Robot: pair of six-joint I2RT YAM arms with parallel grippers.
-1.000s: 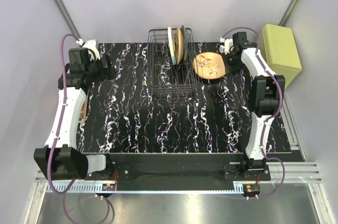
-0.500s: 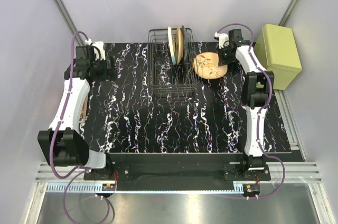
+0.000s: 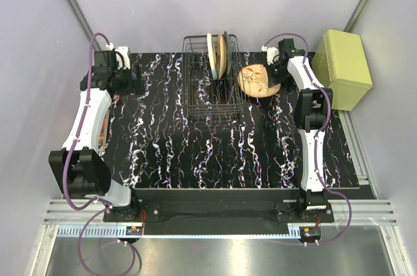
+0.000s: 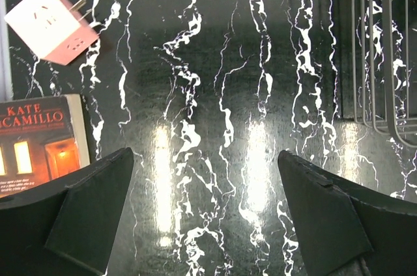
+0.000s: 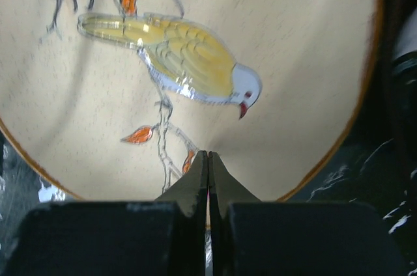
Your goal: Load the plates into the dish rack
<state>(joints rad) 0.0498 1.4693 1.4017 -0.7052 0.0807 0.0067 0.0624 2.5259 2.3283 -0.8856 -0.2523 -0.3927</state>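
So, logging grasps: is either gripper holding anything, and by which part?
Nothing is held. The right gripper is shut empty, its tips at the near rim of the orange plate; the left gripper is open.

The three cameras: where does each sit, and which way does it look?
Top external: above and behind, looking down on the table; left arm and right arm show whole.
Left wrist: on the left arm, looking down at book, plug and rack edge; open left gripper shows.
Right wrist: on the right arm, close on the loose plate; shut right gripper at its rim.
Shared: top and left wrist see the rack; top and right wrist, the loose plate.
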